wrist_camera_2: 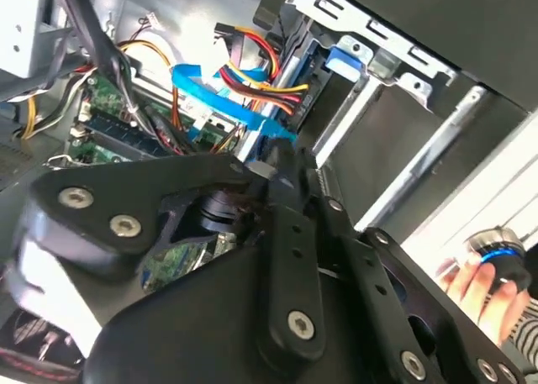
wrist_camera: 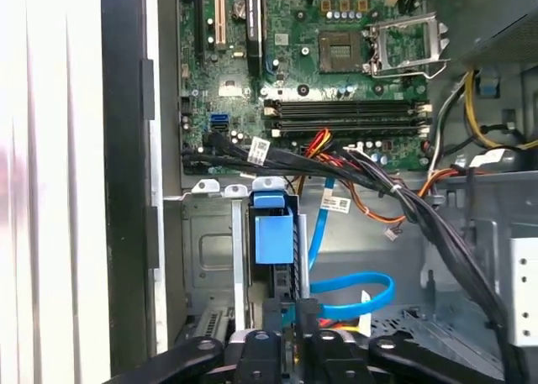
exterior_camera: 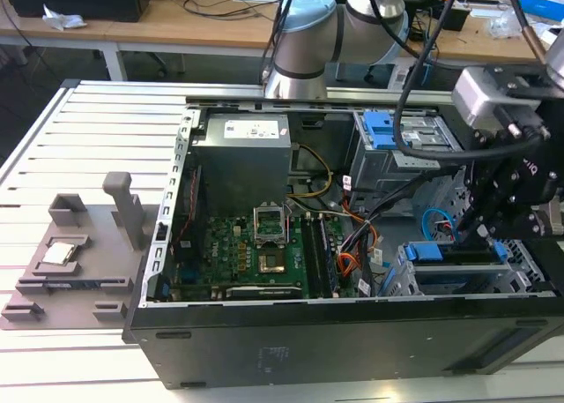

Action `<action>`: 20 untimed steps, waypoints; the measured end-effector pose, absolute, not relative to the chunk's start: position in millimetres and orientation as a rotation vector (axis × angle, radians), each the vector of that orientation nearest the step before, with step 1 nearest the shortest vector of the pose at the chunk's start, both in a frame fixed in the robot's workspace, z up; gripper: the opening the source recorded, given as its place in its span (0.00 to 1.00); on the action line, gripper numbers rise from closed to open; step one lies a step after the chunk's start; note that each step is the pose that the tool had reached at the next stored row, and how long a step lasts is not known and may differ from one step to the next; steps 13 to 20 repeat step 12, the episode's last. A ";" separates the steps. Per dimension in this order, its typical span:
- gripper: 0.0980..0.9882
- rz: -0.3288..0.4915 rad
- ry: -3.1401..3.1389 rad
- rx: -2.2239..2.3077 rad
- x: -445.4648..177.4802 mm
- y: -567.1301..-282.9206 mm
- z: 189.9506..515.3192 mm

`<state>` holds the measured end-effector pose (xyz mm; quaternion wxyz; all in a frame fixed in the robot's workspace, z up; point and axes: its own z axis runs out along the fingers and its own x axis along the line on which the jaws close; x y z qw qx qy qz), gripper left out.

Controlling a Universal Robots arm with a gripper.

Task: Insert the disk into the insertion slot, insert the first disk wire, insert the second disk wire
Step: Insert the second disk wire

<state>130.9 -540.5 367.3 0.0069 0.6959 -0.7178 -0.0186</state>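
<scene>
A white slatted tabletop [exterior_camera: 79,147] carried an open black computer case [exterior_camera: 291,350], with wooden workbenches [exterior_camera: 176,24] behind it at twelve o'clock in the exterior view. A grey fixture tray [exterior_camera: 70,271] lay at nine o'clock from the case. Inside the case sat a green motherboard [exterior_camera: 256,253] and, at four o'clock from it, the insertion slot [exterior_camera: 458,279] with the disk [exterior_camera: 423,251] already seated in it, its blue carrier edge showing. A blue cable [wrist_camera: 353,296] looped beside the disk in the first wrist view. The arm [exterior_camera: 304,41] reached over the case, and its pincer [exterior_camera: 480,235] hung just above the disk; it was narrow. A person's hand [wrist_camera_2: 475,283] rested on a round knob.
</scene>
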 end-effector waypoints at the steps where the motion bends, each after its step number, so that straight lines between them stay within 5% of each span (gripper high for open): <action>1: 0.01 -0.058 -2.246 2.177 130.9 -540.0 375.0; 20: 0.01 -0.057 -2.246 2.177 130.9 -539.8 388.5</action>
